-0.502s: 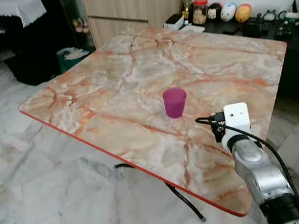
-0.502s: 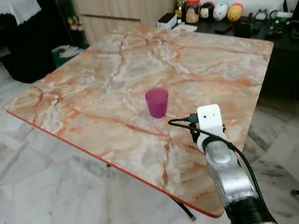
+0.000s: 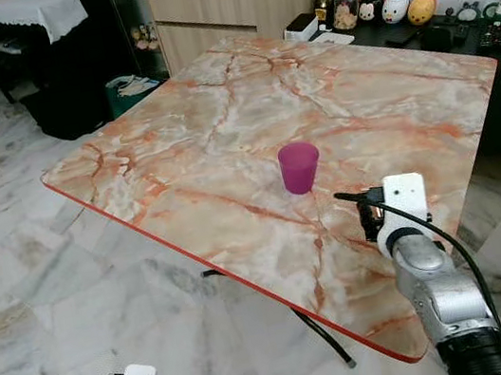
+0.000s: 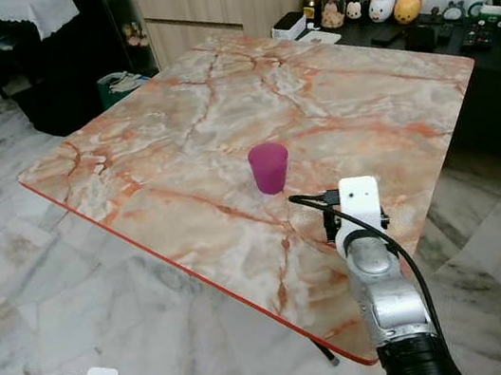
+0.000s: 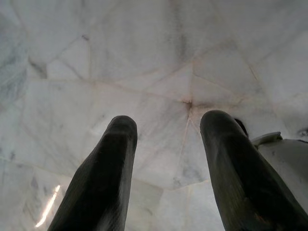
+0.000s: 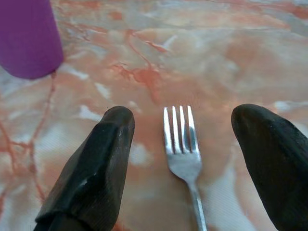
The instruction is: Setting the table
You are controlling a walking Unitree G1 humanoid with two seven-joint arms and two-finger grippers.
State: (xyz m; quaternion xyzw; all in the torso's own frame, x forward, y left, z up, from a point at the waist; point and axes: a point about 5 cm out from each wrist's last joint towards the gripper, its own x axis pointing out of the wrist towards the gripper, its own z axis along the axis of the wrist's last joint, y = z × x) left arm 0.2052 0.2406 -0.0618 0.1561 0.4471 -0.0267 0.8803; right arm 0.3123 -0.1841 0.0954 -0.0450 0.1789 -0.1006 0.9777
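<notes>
Fork (image 6: 184, 142) lies flat on the marble table (image 3: 177, 152), tines toward the purple cup (image 3: 299, 167), between the right gripper (image 6: 182, 144)'s spread fingers. Lower further and close the fingers on it. The left gripper (image 5: 168, 144) hangs open over the floor.

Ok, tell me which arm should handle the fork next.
The right. The right gripper hangs over the table with open jaws on either side of the fork, near the purple cup. The left gripper hangs low over the floor.
</notes>
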